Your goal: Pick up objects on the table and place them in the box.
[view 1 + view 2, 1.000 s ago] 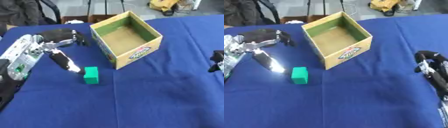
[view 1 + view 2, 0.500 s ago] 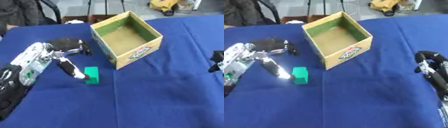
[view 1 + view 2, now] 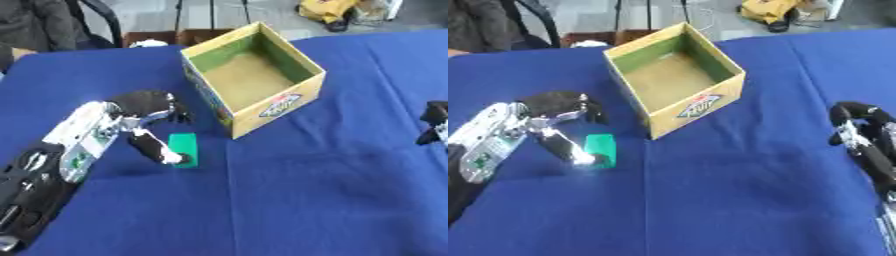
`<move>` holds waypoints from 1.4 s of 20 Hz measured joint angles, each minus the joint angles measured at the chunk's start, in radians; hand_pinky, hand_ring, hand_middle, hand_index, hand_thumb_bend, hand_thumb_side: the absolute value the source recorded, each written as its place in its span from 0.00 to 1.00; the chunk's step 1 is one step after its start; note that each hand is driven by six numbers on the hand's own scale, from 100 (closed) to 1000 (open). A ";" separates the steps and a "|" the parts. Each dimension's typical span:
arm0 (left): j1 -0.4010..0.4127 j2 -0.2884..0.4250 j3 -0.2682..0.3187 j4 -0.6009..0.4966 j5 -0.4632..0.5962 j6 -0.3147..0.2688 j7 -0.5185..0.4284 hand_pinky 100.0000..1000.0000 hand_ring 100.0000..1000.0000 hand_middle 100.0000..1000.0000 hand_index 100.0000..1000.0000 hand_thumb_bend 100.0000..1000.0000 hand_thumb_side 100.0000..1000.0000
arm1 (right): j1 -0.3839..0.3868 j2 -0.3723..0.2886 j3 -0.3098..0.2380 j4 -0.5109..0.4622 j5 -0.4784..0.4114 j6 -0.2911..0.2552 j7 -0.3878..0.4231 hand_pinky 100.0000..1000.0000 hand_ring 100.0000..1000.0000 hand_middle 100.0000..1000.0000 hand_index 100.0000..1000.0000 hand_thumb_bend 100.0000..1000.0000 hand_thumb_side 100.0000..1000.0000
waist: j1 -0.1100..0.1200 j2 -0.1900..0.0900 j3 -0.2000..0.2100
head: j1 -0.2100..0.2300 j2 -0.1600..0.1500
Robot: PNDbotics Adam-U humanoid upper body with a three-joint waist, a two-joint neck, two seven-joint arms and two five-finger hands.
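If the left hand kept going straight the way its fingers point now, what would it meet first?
Most likely the small green block: the left hand reaches toward it, one fingertip already at its near edge. The open cardboard box lies off that line, though depth is hard to judge.

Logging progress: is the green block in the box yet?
No. The green block lies on the blue cloth beside the box, at the left hand.

Silver-white left forearm with green markings, black left hand (image 3: 144,102), black right hand (image 3: 859,130)

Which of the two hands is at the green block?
The left hand: its thumb touches the green block beside the box. The right hand rests idle at the table's right edge.
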 measured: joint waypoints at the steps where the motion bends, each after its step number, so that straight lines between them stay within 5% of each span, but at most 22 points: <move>1: 0.002 0.000 -0.002 0.005 -0.003 -0.001 0.002 0.63 0.56 0.55 0.73 0.61 0.44 | 0.000 0.000 0.000 0.000 0.000 0.000 0.000 0.42 0.37 0.53 0.72 0.32 0.57 | 0.000 0.001 -0.001 | 0.000 0.000; 14: 0.016 -0.017 -0.005 0.066 -0.029 0.004 0.030 0.52 0.45 0.43 0.64 0.50 0.36 | -0.001 0.000 0.000 0.000 0.000 0.000 0.000 0.42 0.37 0.53 0.72 0.32 0.57 | 0.000 0.002 -0.001 | 0.000 0.000; 20: 0.019 -0.017 -0.003 0.068 -0.015 0.020 0.065 0.38 0.25 0.20 0.40 0.29 0.28 | -0.002 0.000 0.000 0.000 0.000 0.000 0.000 0.42 0.37 0.53 0.72 0.32 0.57 | 0.000 0.002 0.000 | 0.000 0.000; 28: -0.009 0.000 0.056 -0.012 0.056 0.059 0.101 0.39 0.24 0.19 0.37 0.32 0.29 | -0.001 0.000 0.000 0.000 0.000 0.000 0.000 0.42 0.37 0.53 0.72 0.32 0.57 | 0.000 -0.002 0.003 | -0.001 0.000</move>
